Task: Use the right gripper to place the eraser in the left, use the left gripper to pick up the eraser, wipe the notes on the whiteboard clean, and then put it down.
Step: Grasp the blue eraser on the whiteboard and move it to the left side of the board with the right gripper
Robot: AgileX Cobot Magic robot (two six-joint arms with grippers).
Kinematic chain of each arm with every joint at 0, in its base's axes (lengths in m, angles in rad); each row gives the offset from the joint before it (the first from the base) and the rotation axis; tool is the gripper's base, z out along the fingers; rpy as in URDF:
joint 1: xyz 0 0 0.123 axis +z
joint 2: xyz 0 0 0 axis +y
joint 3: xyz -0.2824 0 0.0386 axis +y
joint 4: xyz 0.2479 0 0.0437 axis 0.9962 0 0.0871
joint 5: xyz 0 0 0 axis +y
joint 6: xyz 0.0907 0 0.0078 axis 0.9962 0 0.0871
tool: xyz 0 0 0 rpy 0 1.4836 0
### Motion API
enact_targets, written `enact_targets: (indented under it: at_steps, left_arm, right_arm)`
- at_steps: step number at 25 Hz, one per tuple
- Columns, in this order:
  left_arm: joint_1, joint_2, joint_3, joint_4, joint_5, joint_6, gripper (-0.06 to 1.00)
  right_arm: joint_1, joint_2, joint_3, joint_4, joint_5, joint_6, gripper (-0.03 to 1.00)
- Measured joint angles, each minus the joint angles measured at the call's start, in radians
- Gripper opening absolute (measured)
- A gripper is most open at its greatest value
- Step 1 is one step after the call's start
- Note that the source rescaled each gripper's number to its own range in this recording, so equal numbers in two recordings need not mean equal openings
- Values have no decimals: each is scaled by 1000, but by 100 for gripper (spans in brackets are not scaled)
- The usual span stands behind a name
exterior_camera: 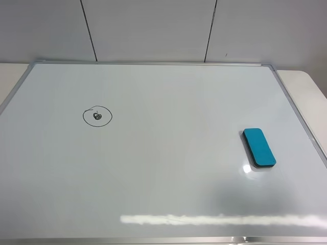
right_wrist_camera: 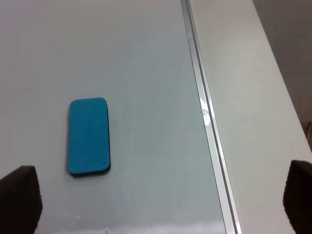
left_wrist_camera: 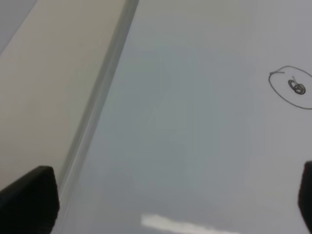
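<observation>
The left pincer stood wide open and held nothing, over the left part of the whiteboard; the right pincer was wide open too and empty; the eraser lay flat on the board near it, untouched; the notes, a black oval around a small scribble, could not be read.

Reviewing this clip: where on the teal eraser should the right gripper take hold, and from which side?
Probably across the narrow width of the eraser, jaws on its two long sides, coming straight down. It lies flat on the whiteboard, nothing beside it, and the open right gripper spans wider than that width.
</observation>
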Motion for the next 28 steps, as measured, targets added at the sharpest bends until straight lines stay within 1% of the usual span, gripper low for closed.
enact_targets:
  at_steps: [10, 12, 16, 20, 22, 23, 25, 27, 28]
  left_arm:
    - [0, 0, 0, 0, 0, 0, 100]
    - [0, 0, 0, 0, 0, 0, 100]
    - [0, 0, 0, 0, 0, 0, 100]
    - [0, 0, 0, 0, 0, 0, 100]
    - [0, 0, 0, 0, 0, 0, 100]
    - [0, 0, 0, 0, 0, 0, 100]
    - [0, 0, 0, 0, 0, 0, 100]
    - [0, 0, 0, 0, 0, 0, 100]
    - [0, 0, 0, 0, 0, 0, 100]
  right_arm:
    - [0, 20, -6, 0, 5, -16, 100]
    - [0, 78, -22, 0, 7, -16, 100]
    - [0, 269, -73, 5, 9, -35, 100]
    - [0, 491, -145, 50, 9, -81, 99]
    - [0, 611, -183, 69, 10, -86, 91]
    - [0, 662, -197, 79, 11, -85, 82]
    - [0, 780, -225, 99, 12, -87, 62]
    - [0, 877, -246, 106, -1, -88, 34]
    - [0, 924, -252, 106, -25, -88, 21]
